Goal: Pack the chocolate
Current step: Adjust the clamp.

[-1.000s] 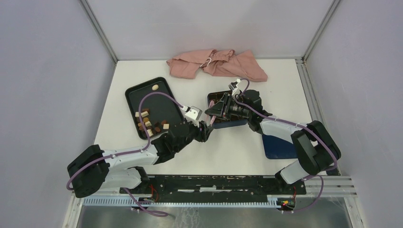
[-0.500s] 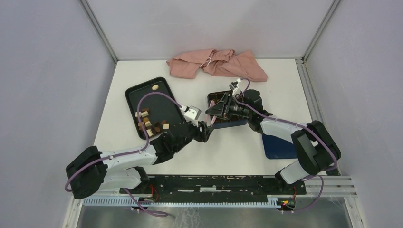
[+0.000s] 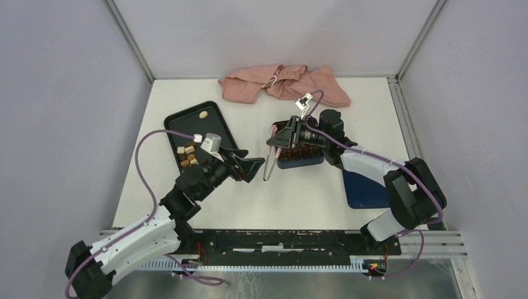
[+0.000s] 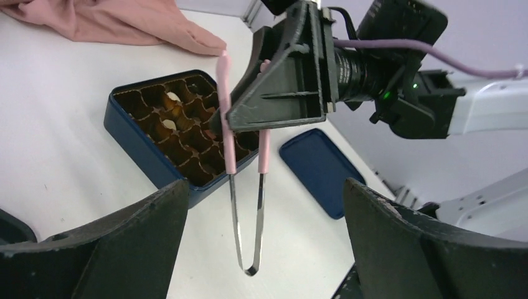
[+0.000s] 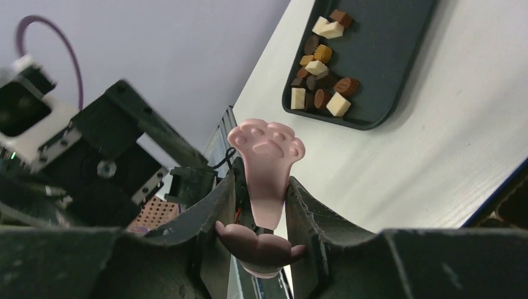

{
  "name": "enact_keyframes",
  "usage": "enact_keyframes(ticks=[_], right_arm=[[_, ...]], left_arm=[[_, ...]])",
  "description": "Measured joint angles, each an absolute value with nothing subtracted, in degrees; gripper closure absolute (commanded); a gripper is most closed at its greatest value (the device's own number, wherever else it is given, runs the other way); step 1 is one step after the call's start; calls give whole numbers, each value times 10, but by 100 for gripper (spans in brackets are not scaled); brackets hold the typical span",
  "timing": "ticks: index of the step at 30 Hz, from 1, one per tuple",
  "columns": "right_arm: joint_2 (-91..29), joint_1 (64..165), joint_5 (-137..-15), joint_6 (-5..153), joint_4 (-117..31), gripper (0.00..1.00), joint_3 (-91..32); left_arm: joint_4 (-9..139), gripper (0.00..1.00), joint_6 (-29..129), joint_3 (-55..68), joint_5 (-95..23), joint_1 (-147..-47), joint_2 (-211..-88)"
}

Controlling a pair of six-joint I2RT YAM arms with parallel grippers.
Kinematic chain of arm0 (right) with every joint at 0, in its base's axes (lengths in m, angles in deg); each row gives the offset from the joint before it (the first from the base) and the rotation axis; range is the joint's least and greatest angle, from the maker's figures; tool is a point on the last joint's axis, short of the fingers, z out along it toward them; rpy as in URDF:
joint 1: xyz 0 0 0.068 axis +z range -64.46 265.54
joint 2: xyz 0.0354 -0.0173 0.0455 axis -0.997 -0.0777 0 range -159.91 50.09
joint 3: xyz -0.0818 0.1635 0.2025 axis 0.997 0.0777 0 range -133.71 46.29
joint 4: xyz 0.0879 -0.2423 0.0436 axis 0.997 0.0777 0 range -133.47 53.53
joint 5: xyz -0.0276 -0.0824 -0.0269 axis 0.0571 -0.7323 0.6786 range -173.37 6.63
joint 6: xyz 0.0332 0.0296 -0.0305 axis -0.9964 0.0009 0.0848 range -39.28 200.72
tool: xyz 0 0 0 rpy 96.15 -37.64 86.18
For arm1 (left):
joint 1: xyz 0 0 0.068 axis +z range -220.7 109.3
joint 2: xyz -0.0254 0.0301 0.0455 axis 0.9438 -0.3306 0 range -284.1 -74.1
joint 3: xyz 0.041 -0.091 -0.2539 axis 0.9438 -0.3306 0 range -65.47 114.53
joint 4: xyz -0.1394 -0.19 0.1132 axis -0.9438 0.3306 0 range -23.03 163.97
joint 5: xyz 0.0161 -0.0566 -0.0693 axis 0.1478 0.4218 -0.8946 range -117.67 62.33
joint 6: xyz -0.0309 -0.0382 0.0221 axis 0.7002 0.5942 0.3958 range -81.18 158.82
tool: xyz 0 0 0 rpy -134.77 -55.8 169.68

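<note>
White tabletop (image 3: pixel 311 199) inside grey walls, a pink cloth (image 3: pixel 283 84) at the far edge. Furthest left, beyond the left wrist, sits the black tray (image 3: pixel 171 118) with the chocolate (image 3: pixel 190 156) heaped near its close end and one pale piece alone at the far end; all of it lies behind that gripper's knuckles, well apart from the box.

A second ago the left gripper (image 3: pixel 254 168) was closed in on the tongs, right beside the other arm. Now it has let go and drawn back toward the tray, its fingers spread wide with nothing between them. The metal bend of the tongs (image 4: pixel 231 187) hangs free just ahead of its fingertips.

To the right, the right gripper (image 3: pixel 283 134) is pinching the tongs across their pink arms and has kept that grip throughout. The paw-shaped ends (image 5: pixel 266 162) show between its fingers. Under this gripper lies the dark blue box (image 4: pixel 143 143); its gridded insert looks mostly unfilled. Its lid (image 4: pixel 317 168) lies further right, back along that arm.

So the handover looks finished: the right arm alone carries the tool, while nearly all the chocolate has yet to be packed
</note>
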State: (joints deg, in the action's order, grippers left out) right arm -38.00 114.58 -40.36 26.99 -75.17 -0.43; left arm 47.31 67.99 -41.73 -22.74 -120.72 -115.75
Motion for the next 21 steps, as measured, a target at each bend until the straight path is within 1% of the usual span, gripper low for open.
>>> enact_keyframes(ticks=[3,5,9,14,15,16,18,19,21], right_arm=[[-380,1144,-383,295,-762,85,-12],[-380,1143,-374,308,-765,85,-14],[-380,1141,-369,322,-765,84,-14],[-384,1141,-368,319,-768,84,-14],[-386,1141,-368,318,-769,84,-14],[-388,1141,-368,317,-769,85,-14],[-392,1141,-366,316,-769,85,-14],[-393,1141,-364,316,-769,85,-14],[-393,1139,-359,319,-770,85,-14]], left_arm=[[465,4,719,-444,-303,-1119,-1121],[468,4,736,-457,-340,-1086,-1108],[484,5,741,-458,-374,-1074,-1111],[514,7,740,-440,-384,-1082,-1163],[519,8,739,-435,-377,-1090,-1177],[523,12,739,-429,-368,-1102,-1193],[529,24,738,-420,-354,-1122,-1219],[532,28,738,-416,-348,-1131,-1231],[537,33,734,-410,-335,-1138,-1252]])
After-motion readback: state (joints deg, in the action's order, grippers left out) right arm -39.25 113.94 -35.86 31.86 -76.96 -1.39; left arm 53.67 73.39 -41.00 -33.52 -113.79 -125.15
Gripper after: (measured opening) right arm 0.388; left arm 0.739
